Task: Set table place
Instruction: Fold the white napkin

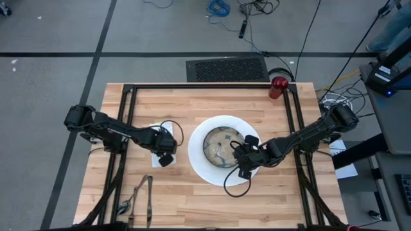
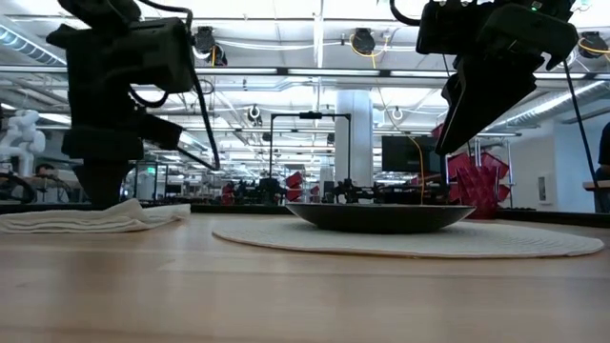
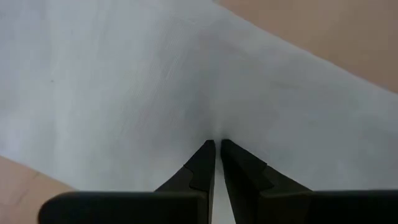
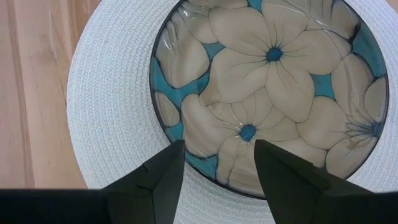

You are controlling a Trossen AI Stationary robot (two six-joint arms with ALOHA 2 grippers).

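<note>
A white cloth napkin (image 1: 156,133) lies on the wooden table (image 1: 192,199) at the left, and my left gripper (image 1: 164,153) stands over it, pointing down and shut on it. To its right, a beige-and-blue flowered bowl (image 4: 273,81) sits in the middle of a round white placemat (image 1: 200,168). My right gripper (image 4: 217,149) hangs open above the bowl's near rim, slanting down, and touches nothing. A small red cup (image 1: 278,87) stands at the far right edge. Dark cutlery (image 1: 140,197) lies near the front left. My left gripper pinches the napkin's cloth (image 3: 214,127) between its two shut fingers, which come from above and point down. Creases in the cloth run together at the fingertips. One layer or several, I cannot tell. The napkin's spread part (image 2: 86,219) rests on the table.
A black metal frame (image 1: 212,86) runs around the table. Cables trail from both arms over the wood. Bare wood lies in front of the placemat and between the napkin and the cutlery. The low view shows a workshop room beyond the table.
</note>
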